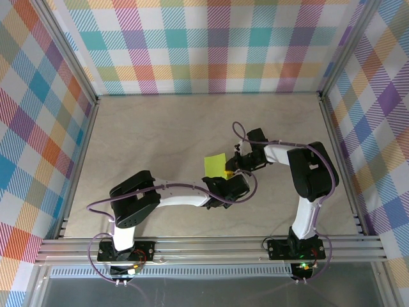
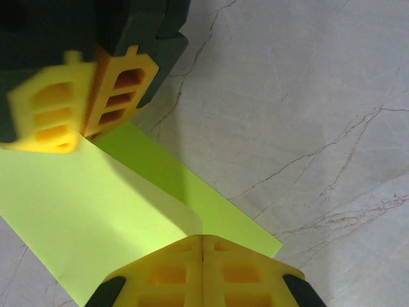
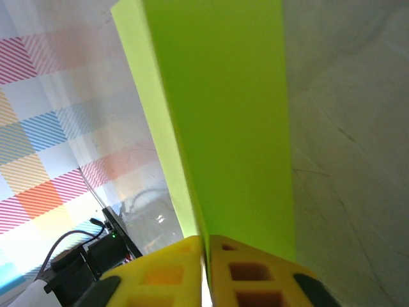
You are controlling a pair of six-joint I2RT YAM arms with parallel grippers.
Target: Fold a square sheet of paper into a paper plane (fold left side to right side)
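Left gripper (image 2: 203, 248): pinched shut on the sheet of paper (image 2: 96, 211).
Right gripper (image 3: 206, 249): opening around it.
Risk: my pull could tear it.

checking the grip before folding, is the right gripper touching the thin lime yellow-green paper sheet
Touching. The right wrist view shows the thin lime yellow-green paper sheet loose between the right gripper's slightly open yellow fingers.

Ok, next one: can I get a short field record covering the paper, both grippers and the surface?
paper: square sheet of paper, lime, doubled into two layers, upper layer raised off the lower
left gripper: shut on the sheet's edge
right gripper: opening around the sheet, the layers meeting at its fingers
surface: table, pale, marble-veined
stage: fold under way, no dart shape yet
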